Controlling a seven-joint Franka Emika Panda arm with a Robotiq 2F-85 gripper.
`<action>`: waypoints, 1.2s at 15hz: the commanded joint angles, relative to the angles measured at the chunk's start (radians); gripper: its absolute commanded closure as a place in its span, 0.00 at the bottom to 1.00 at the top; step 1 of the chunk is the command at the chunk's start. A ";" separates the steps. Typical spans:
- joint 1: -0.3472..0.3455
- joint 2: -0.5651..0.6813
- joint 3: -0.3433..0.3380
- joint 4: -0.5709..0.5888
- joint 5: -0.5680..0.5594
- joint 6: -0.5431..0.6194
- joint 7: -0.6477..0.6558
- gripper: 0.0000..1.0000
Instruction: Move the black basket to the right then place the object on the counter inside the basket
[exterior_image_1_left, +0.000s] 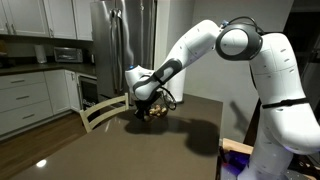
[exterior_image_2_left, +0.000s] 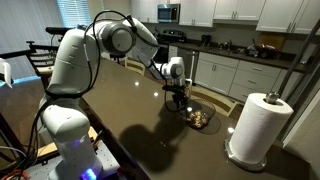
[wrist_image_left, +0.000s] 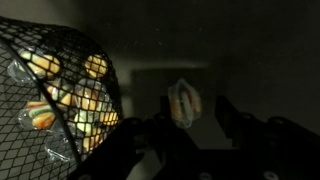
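Observation:
The black basket (wrist_image_left: 55, 85) is a dark mesh bowl holding several wrapped candies, at the left of the wrist view. It also shows in both exterior views (exterior_image_1_left: 157, 113) (exterior_image_2_left: 201, 118) on the counter (exterior_image_1_left: 130, 150) (exterior_image_2_left: 130, 110). A small wrapped candy (wrist_image_left: 184, 102) lies on the counter to the left of the basket. My gripper (wrist_image_left: 190, 118) is open, with one dark finger on each side of the candy and not touching it. In both exterior views the gripper (exterior_image_1_left: 148, 101) (exterior_image_2_left: 178, 97) points down just beside the basket.
A white paper towel roll (exterior_image_2_left: 256, 126) stands on the counter near the basket. A light chair back (exterior_image_1_left: 104, 110) sits at the counter's far edge. Kitchen cabinets (exterior_image_1_left: 25, 95) and a refrigerator (exterior_image_1_left: 120, 40) lie behind.

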 joint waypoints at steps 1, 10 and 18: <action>0.005 0.021 -0.016 0.024 -0.012 -0.001 0.021 0.73; 0.018 -0.022 -0.020 0.017 -0.013 -0.031 0.024 0.90; 0.048 -0.120 0.015 -0.011 -0.017 -0.055 0.014 0.91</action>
